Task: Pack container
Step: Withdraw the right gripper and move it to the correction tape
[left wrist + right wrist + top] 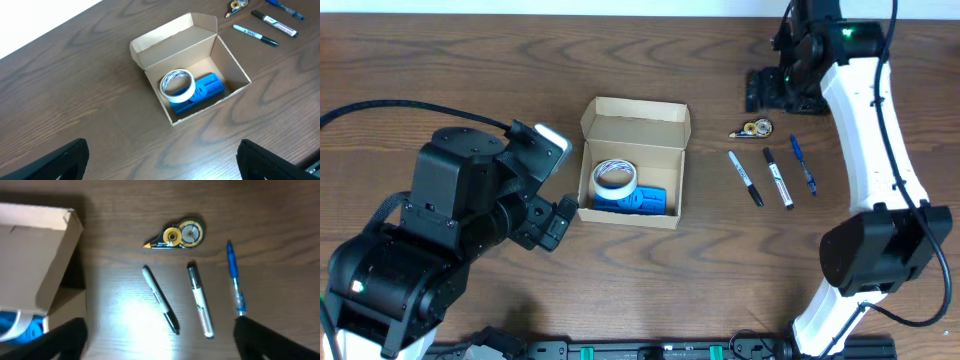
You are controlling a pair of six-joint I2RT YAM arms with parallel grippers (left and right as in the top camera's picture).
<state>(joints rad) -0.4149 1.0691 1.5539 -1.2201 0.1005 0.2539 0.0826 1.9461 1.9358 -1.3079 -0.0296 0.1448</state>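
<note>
The container (636, 121) is a tan cardboard box, open, with its flap lid standing up at the back. It holds a white tape roll (614, 178) and a blue object (644, 200). It also shows in the left wrist view (176, 33) and at the left edge of the right wrist view (35, 245). Three pens lie to its right: black (745, 178), white-bodied (778, 178) and blue (803, 165). My left gripper (162, 165) is open and empty, left of the box. My right gripper (160, 342) is open and empty above the pens.
A yellow and grey correction tape dispenser (753, 128) lies just beyond the pens, also in the right wrist view (177, 234). The right arm's white link (875, 130) runs along the right side. The table's far edge shows in the left wrist view (45, 30).
</note>
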